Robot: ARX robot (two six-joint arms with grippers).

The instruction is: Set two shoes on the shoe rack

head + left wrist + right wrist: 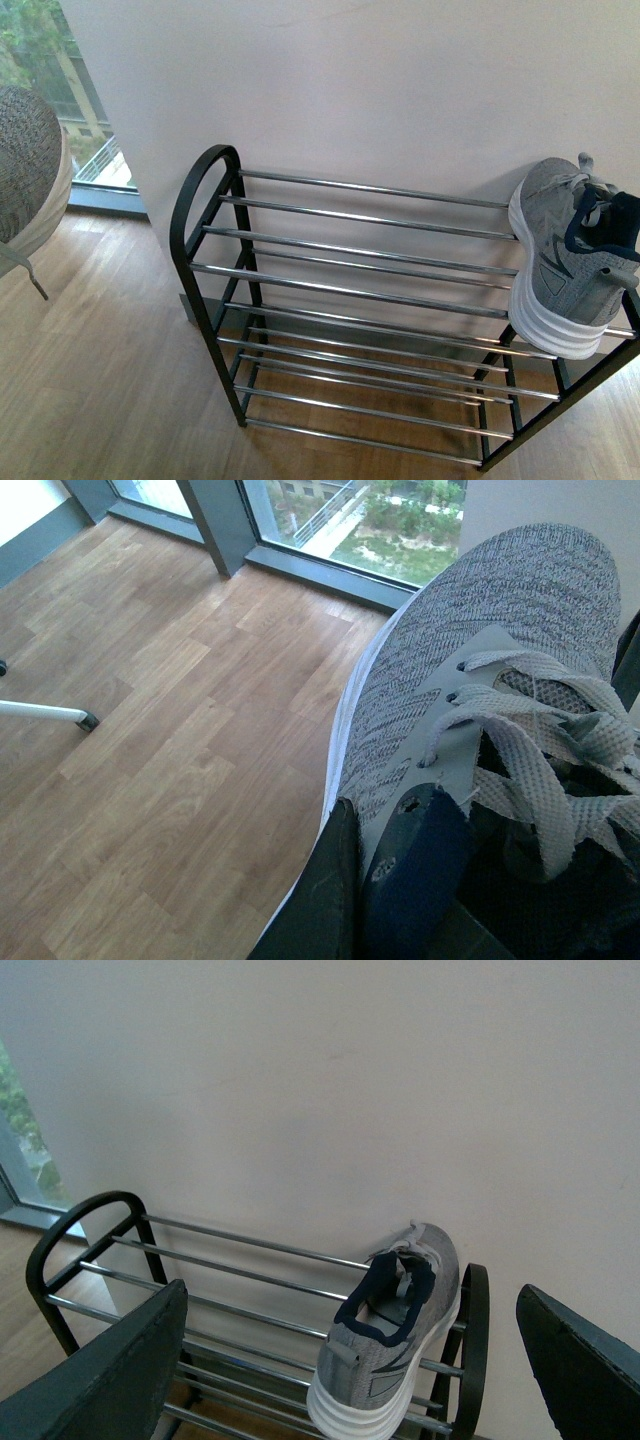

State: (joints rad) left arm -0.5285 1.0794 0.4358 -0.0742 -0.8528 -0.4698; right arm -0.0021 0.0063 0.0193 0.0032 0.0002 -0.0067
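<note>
The shoe rack (350, 290) is a black frame with chrome bars and stands against the white wall. One grey sneaker (565, 255) with a white sole lies on the top tier at the right end, toe toward the wall; it also shows in the right wrist view, sneaker (400, 1330) on rack (250, 1245). My right gripper (345, 1360) hangs open in front of and above the rack, apart from that shoe. My left gripper (365, 850) is shut on the second grey sneaker (480, 630) at its collar, holding it over the wooden floor. Neither arm appears in the front view.
Wooden floor (150, 760) spreads around the rack. A window with a grey frame (225, 525) is on the left, beside the wall. The second grey sneaker is held at far left, and a thin metal leg (45, 713) rests on the floor.
</note>
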